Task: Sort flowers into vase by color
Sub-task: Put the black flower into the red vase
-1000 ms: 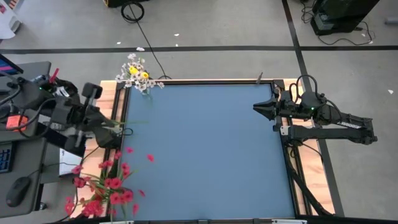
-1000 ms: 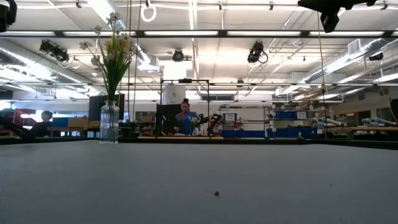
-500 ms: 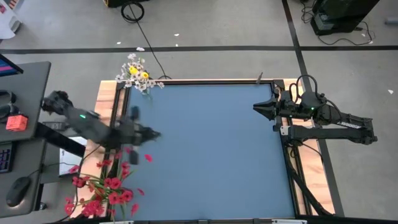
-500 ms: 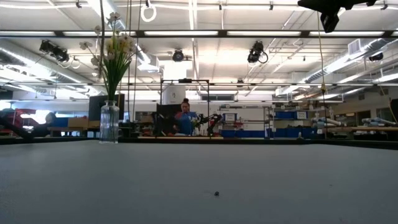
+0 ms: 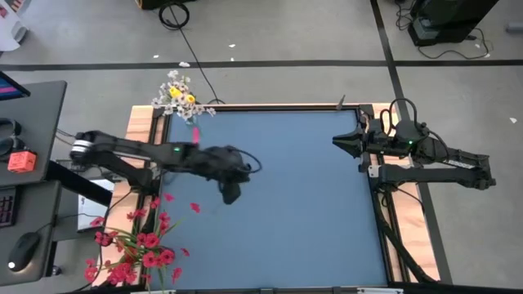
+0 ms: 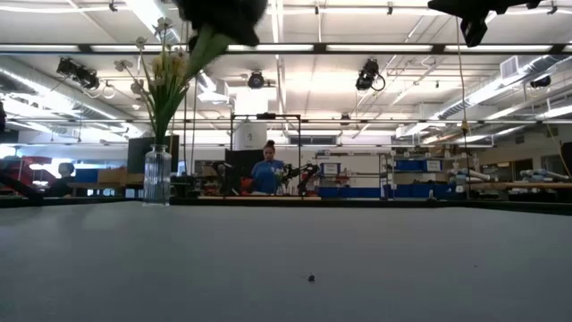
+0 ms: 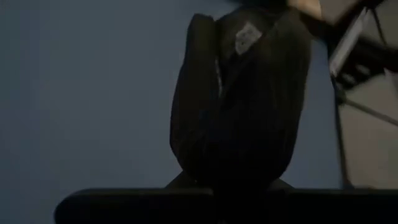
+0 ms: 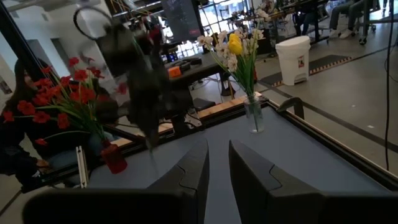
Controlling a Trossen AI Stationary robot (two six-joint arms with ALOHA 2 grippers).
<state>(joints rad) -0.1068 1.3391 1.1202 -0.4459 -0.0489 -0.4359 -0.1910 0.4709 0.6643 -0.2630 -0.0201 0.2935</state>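
High view showed left gripper (image 5: 232, 194) clamped shut mid-table, a red flower held by its stem, right gripper (image 5: 341, 143) part-open & idle; best approach flowers (image 5: 135, 245) slowly w/ fingers reopened.

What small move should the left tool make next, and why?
Probably open over mid-table to let go of the stem: the left tool, shut on a green stem, hangs over mid-table, while the red bunch and the white-yellow bunch stand at the left edge.

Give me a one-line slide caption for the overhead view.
Left tool out over the blue table; red flowers and white-and-yellow bouquet at its left corners.
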